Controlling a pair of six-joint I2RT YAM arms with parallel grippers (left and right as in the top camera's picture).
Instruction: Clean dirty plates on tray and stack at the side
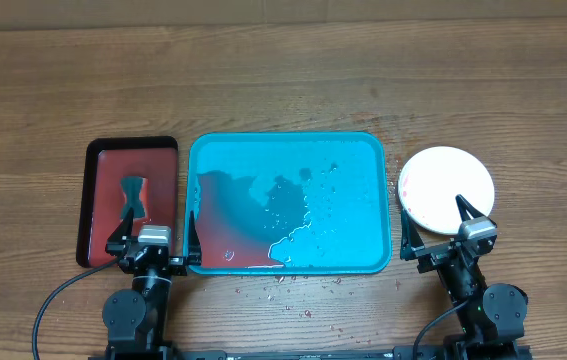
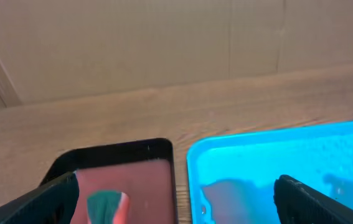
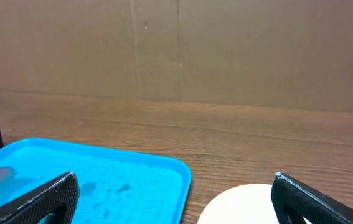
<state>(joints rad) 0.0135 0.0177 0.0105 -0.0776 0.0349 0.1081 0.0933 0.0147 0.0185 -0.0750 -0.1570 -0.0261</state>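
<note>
The turquoise tray lies mid-table, wet, with a reddish puddle at its front left and no plates on it. It also shows in the left wrist view and the right wrist view. A round white plate lies right of the tray, topmost of what may be a stack; it also shows in the right wrist view. My left gripper is open and empty at the tray's front left corner. My right gripper is open and empty at the plate's near edge.
A dark-red tray with black rim lies left of the turquoise tray and holds a dark bow-shaped scrubber, seen green and red in the left wrist view. Red drops spot the wood in front of the tray.
</note>
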